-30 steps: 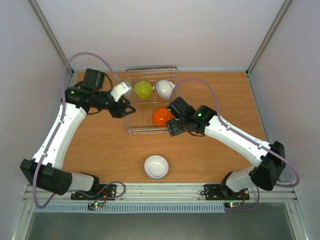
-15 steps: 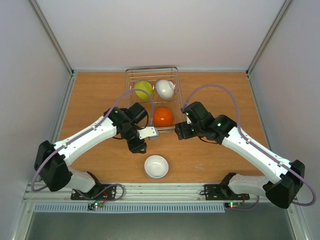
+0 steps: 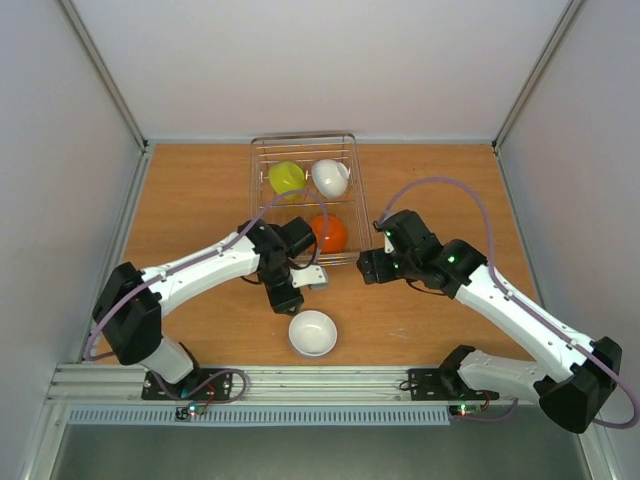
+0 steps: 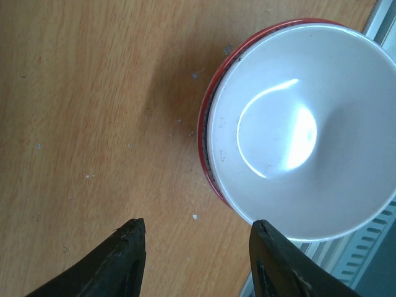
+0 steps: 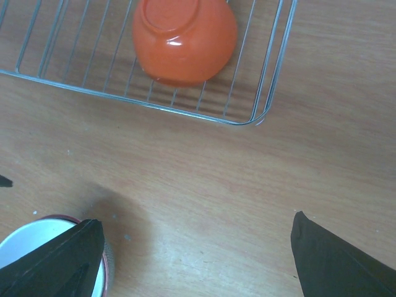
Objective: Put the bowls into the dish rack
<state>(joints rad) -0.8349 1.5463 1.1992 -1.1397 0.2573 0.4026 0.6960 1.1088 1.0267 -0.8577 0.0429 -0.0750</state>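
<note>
From above, the rack [image 3: 305,205] sat at the far middle of the table [image 3: 190,190] with three bowls in it. A yellow-green bowl [image 3: 287,178] and a white bowl [image 3: 330,177] lay side by side at the far end, the white one tipped over. An orange bowl [image 3: 335,235] lay nearer, half hidden behind the left arm's wrist. A fourth, the loose bowl [image 3: 313,333], stood mouth up on the table near the front edge, well apart from the rack. From up there it looked plain white, and I could not tell how either pincer stood. The wrist cameras showed both. The left gripper [image 4: 198,247] pointed down beside the loose bowl [image 4: 297,130], its jaws spread with only bare wood between them. One finger [image 4: 275,263] came right up to the bowl's edge, though whether it touched I couldn't tell. That close view also showed a red band round the outside of the bowl's rim. The right gripper [image 5: 198,253] was spread wide too and held nothing, over open table just off the rack's [image 5: 260,117] near corner. Its camera caught the orange bowl [image 5: 185,40] turned upside down on the wires, base up. The loose bowl [image 5: 37,247] peeked in at the lower left with the same red edge. In the overhead view the left gripper [image 3: 284,300] sat just beyond the loose bowl, and the right gripper [image 3: 366,268] sat near the rack's right front corner.
</note>
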